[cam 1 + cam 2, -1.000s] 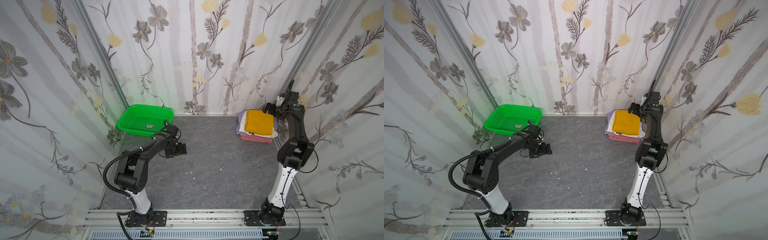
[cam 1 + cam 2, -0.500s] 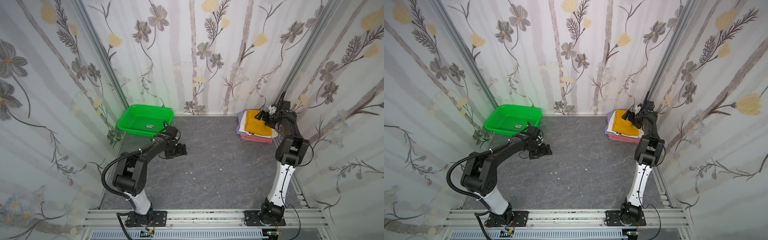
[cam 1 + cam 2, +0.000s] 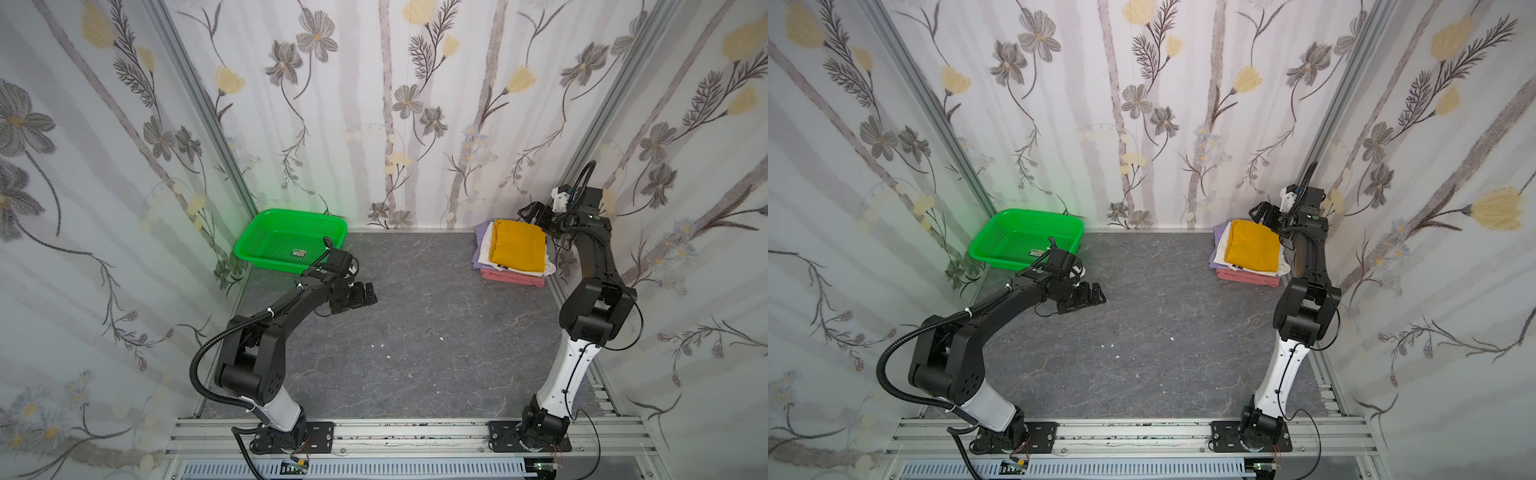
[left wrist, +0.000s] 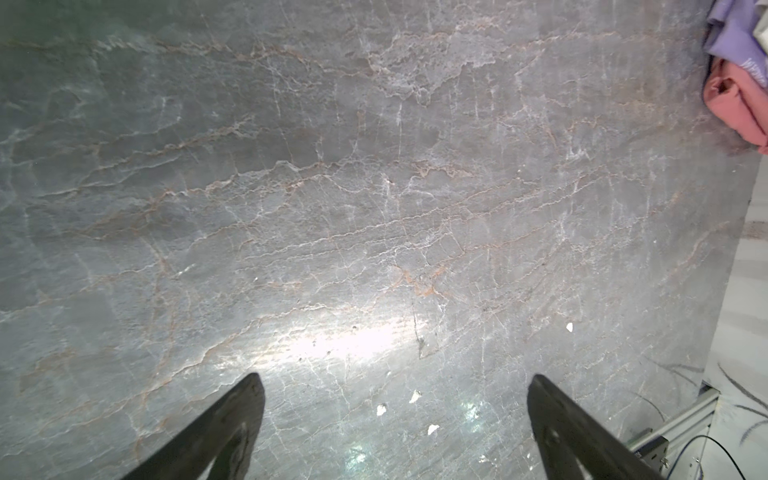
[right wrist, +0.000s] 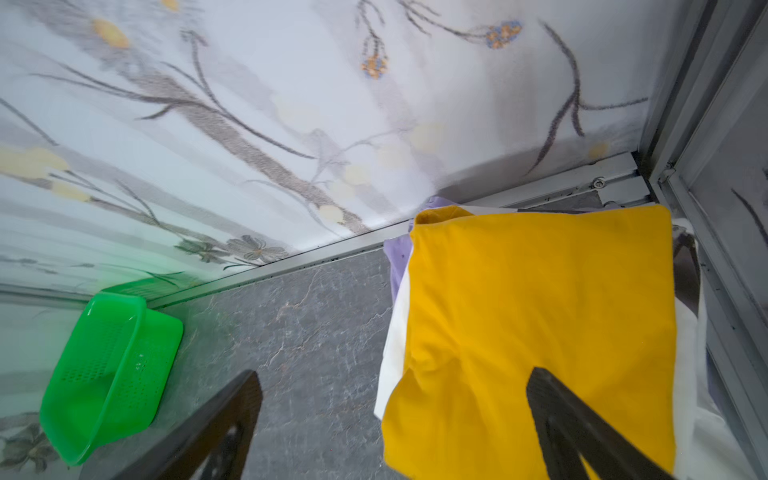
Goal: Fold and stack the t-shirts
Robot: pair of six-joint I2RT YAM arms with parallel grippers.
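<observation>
My right jaws hang spread and empty over the mustard-yellow t-shirt (image 5: 540,311), which tops the stack (image 3: 512,279) beneath them, so stacking looks finished. My left jaws are spread over bare tabletop (image 4: 374,208).

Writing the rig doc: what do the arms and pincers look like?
Both arms black with white lower links; left arm carries a corrugated black hose, right arm thin black cables; left pincer and right pincer have flat, black, tapered fingers.

right gripper (image 3: 528,212) lower, by t-shirts (image 3: 517,245)
</observation>
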